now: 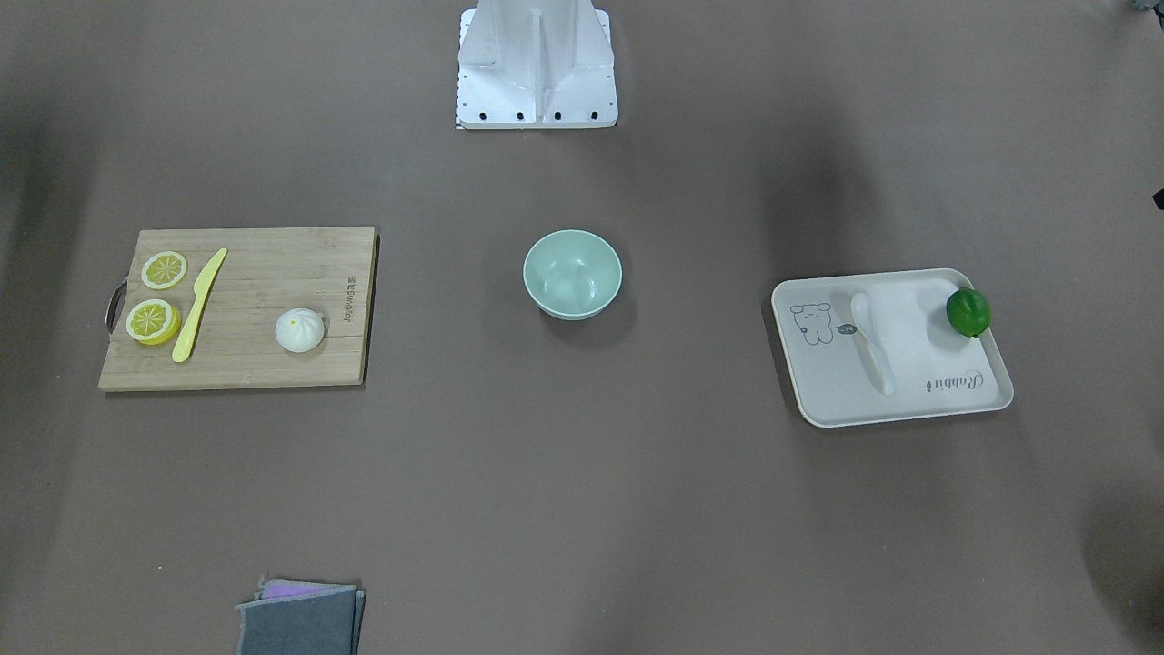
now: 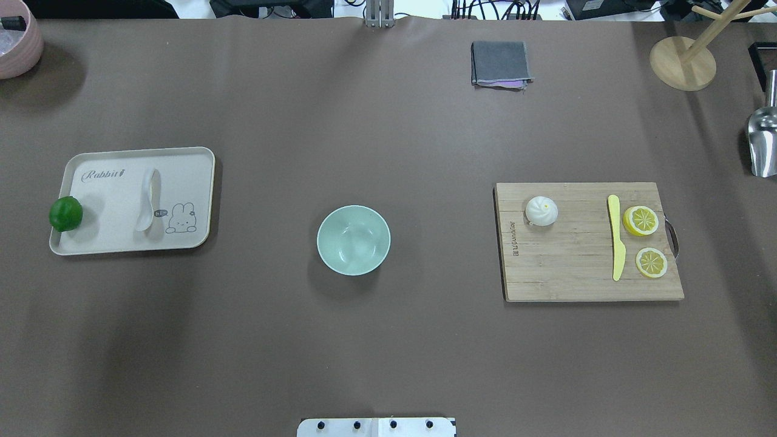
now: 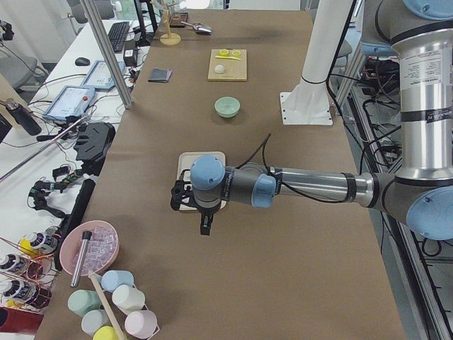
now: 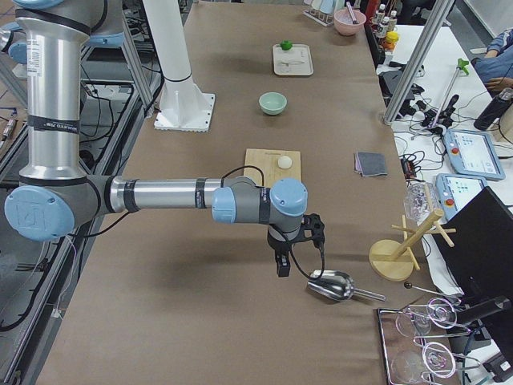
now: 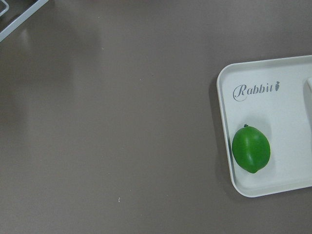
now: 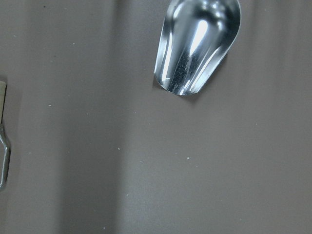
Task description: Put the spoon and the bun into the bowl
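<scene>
The white spoon (image 2: 147,199) lies on the cream tray (image 2: 109,206), also seen in the front view (image 1: 871,341). The white bun (image 2: 541,210) sits on the wooden cutting board (image 2: 564,267), also in the front view (image 1: 299,329). The mint-green bowl (image 2: 353,240) stands empty mid-table between them. My left gripper (image 3: 204,225) shows only in the left side view, hanging beyond the tray's outer end; I cannot tell if it is open. My right gripper (image 4: 280,265) shows only in the right side view, beyond the board near a metal scoop; I cannot tell if it is open.
A green lime (image 5: 250,149) sits at the tray's outer edge. A yellow knife (image 2: 616,237) and two lemon slices (image 2: 641,220) lie on the board. A metal scoop (image 6: 197,44), a wooden stand (image 2: 683,60), a folded grey cloth (image 2: 499,64) and a pink bowl (image 2: 15,36) are at the table's edges.
</scene>
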Robot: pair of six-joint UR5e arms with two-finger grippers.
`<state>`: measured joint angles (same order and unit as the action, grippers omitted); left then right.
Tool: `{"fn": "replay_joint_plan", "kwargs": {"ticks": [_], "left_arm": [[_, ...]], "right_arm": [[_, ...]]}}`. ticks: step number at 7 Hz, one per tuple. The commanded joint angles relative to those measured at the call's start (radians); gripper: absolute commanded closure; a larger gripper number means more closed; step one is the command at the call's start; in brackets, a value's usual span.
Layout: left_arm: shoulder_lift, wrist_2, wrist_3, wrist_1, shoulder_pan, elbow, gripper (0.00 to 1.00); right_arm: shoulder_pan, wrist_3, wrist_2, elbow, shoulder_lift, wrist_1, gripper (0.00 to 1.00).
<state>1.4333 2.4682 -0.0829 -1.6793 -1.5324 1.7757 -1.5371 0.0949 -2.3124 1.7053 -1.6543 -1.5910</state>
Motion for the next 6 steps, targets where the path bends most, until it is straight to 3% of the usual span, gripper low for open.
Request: {"fn": "replay_joint_plan", "kwargs": {"ticks": [1, 6], "left_arm": [[0.003, 0.000, -0.002, 0.000, 0.001, 0.004, 0.02], [-0.002, 0.000, -0.002, 0.000, 0.002, 0.002, 0.02]], "right_arm": [[0.000, -0.004, -0.004, 0.000, -0.001, 0.000, 0.00], [0.000, -0.003, -0.028, 0.011, -0.010, 0.000, 0.00]]}}
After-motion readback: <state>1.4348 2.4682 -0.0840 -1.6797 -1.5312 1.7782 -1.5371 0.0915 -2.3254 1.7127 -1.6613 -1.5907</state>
